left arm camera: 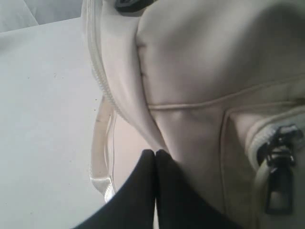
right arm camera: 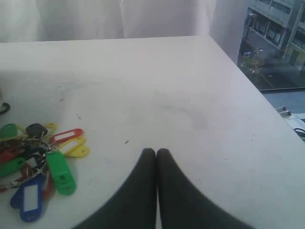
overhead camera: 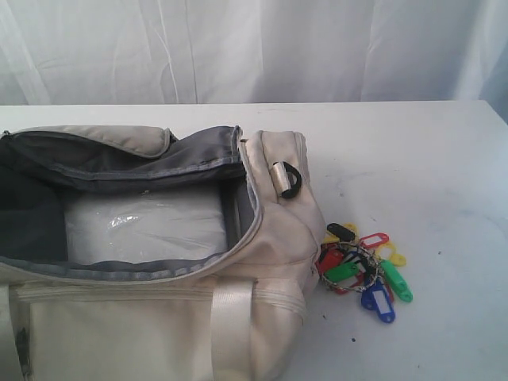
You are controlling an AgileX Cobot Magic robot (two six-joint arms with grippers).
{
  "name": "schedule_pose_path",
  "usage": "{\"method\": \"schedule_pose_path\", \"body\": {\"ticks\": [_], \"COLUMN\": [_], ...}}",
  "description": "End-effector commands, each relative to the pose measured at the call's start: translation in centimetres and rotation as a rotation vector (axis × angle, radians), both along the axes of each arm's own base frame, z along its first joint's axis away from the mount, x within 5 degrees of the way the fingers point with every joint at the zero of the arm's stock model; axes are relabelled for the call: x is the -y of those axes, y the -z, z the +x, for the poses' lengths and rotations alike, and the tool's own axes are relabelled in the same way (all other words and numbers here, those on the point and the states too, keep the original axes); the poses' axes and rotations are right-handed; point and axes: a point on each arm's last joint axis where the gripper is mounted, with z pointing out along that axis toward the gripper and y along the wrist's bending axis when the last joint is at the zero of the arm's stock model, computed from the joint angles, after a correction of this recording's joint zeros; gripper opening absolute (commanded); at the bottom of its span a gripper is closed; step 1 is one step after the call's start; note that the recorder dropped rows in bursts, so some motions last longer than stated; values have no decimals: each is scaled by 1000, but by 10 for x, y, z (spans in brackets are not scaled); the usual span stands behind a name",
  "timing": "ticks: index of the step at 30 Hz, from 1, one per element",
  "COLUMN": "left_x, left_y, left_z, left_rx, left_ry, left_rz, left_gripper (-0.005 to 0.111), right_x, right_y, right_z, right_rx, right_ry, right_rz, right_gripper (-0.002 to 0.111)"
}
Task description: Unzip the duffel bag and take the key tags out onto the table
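One bunch of coloured plastic key tags [overhead camera: 361,270] on white table [overhead camera: 429,159], beside open cream fabric duffel bag [overhead camera: 270,230], exterior view.
Left wrist: left gripper [left arm camera: 155,153] closed, empty, by bag; may snag fabric.
Right wrist: right gripper [right arm camera: 155,152] closed, empty; could scatter tags.

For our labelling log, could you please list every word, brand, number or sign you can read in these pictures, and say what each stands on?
No readable text in any view.
key tags: the white insert of the blue tag shows no writing that can be made out.
duffel bag: no brand or label shows; its zipper pull is too dark and blurred to tell any marking.
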Motion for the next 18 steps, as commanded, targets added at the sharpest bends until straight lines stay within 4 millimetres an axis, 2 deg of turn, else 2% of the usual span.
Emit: {"method": "schedule_pose_path", "body": {"ticks": [1,12,18], "left_x": [0,0,0], "left_y": [2,2,2], "left_z": [0,0,0], "left_rx": [3,3,3], "left_ry": [-2,-2,-2], "left_rz": [-12,-12,-12], "left_gripper": [0,0,0], "right_x": [0,0,-3], "right_y": [2,2,2], "right_z": [0,0,-1], "right_rx": [-4,-5,-3], "right_ry": [4,2,-66], "right_rz": [3,-6,-3], "right_gripper": [0,0,0]}}
